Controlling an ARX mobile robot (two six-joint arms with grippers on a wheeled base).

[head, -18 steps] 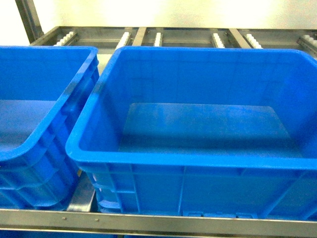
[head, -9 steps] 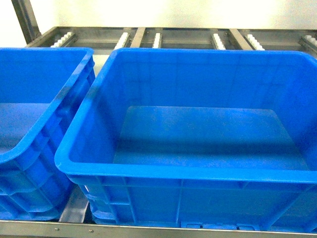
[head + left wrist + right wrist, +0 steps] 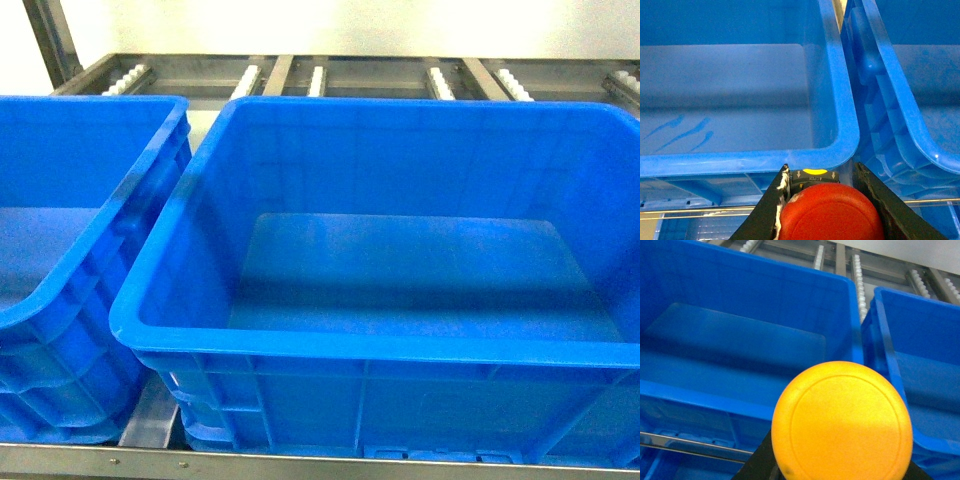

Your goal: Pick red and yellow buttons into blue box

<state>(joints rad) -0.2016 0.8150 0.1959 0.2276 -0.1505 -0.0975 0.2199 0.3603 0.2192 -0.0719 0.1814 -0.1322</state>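
1. Blue box [image 3: 400,340]: a large, deep, bright-blue crate with rounded corners, a thick rolled rim and ribbed outer walls. Its smooth interior holds nothing visible. It stands at the middle of the head view on a metal roller rack [image 3: 300,75].
2. A second blue crate [image 3: 90,220] stands just beside it on the left, the two rims close together.
3. Red button [image 3: 832,212]: a domed red cap fills the bottom of the left wrist view, with a dark collar behind it bearing a yellow mark and small printed arrows. It sits below the near rim of a crate, outside it.
4. Left gripper [image 3: 830,210]: the two dark fingers [image 3: 767,210] stand narrowly apart, one on each side of the red cap, and are clamped on the button.
5. Yellow button [image 3: 842,422]: a round yellow cap with a faint ring near its edge, facing the right wrist camera; its body is hidden. It lies short of the crate's near wall.
6. Right gripper [image 3: 840,467]: dark finger parts show at the cap's lower edges, grasping the button.
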